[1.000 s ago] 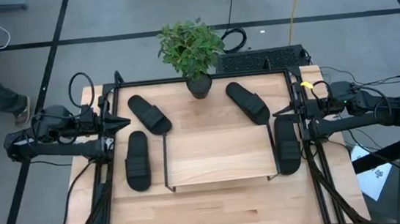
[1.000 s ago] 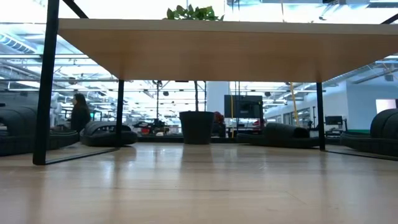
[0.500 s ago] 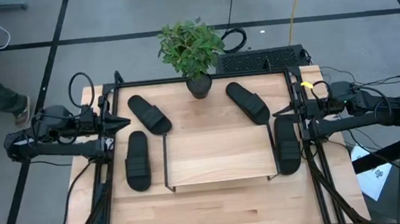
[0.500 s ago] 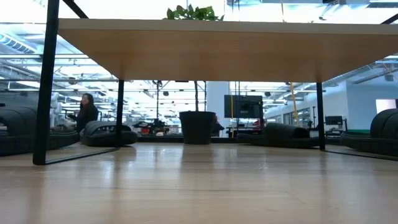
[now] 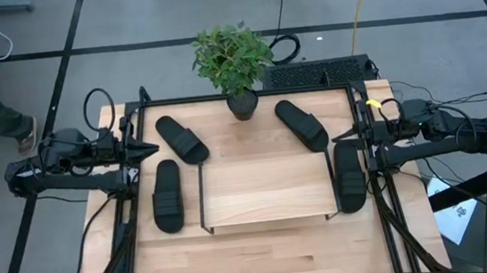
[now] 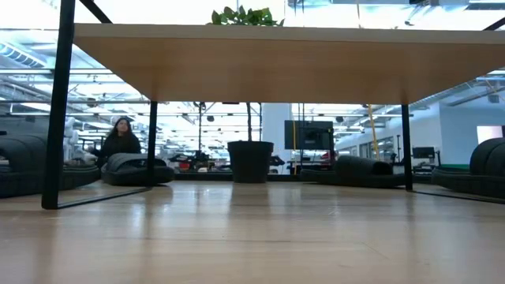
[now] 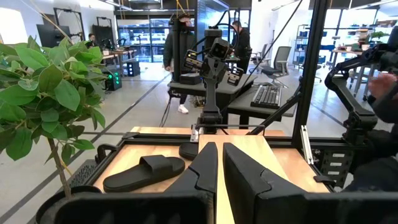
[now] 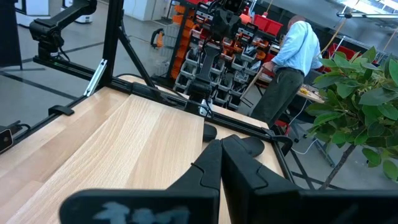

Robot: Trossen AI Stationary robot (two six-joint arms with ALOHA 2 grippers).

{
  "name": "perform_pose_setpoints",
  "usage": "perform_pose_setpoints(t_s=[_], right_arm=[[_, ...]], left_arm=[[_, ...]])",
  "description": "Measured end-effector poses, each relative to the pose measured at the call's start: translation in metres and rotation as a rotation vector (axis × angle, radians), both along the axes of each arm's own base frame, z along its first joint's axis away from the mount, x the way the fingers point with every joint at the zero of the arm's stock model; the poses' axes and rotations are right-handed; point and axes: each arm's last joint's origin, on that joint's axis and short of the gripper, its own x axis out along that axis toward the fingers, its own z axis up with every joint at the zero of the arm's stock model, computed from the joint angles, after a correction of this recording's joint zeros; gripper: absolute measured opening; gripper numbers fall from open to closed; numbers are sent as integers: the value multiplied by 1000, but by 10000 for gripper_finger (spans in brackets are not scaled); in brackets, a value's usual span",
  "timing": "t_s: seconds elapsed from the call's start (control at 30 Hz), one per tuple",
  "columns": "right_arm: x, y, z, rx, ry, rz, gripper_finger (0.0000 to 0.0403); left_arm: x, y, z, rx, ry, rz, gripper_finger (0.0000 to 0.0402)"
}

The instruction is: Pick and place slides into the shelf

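Four black slides lie sole-down on the tabletop around the shelf [image 5: 266, 188]: far left [image 5: 181, 139], near left [image 5: 167, 195], far right [image 5: 301, 124], near right [image 5: 349, 176]. The shelf's light board stands on thin black wire end frames; the low view shows its underside [image 6: 260, 63], with slides [image 6: 134, 168] [image 6: 363, 170] beyond. My left gripper [image 5: 151, 149] hovers shut at the table's left edge, beside the far left slide [image 7: 144, 173]. My right gripper [image 5: 344, 133] hovers shut at the right edge, between the two right slides. Neither touches anything.
A potted plant [image 5: 242, 105] stands at the middle of the table's far edge, between the two far slides. A black frame runs around the table. Bare tabletop [image 5: 273, 255] lies on the shelf's near side. People stand in the room beyond.
Both arms and all slides have stayed where they were. In the low view, a person in the room behind has walked a little toward the picture's right.
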Motion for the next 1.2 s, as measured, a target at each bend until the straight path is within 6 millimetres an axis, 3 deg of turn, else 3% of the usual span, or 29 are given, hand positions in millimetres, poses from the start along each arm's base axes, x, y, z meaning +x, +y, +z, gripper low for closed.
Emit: perform_pose_setpoints(t_s=[0.5,0.93,1.2], right_arm=[[3,-1,4,11,-37,-31,0],[8,-1,11,352,-94,-73,0],[10,-2,10,354,-90,-75,0]], left_arm=[[0,0,0,0,0,0,26],[0,0,0,0,0,0,26],[0,0,0,0,0,0,26]])
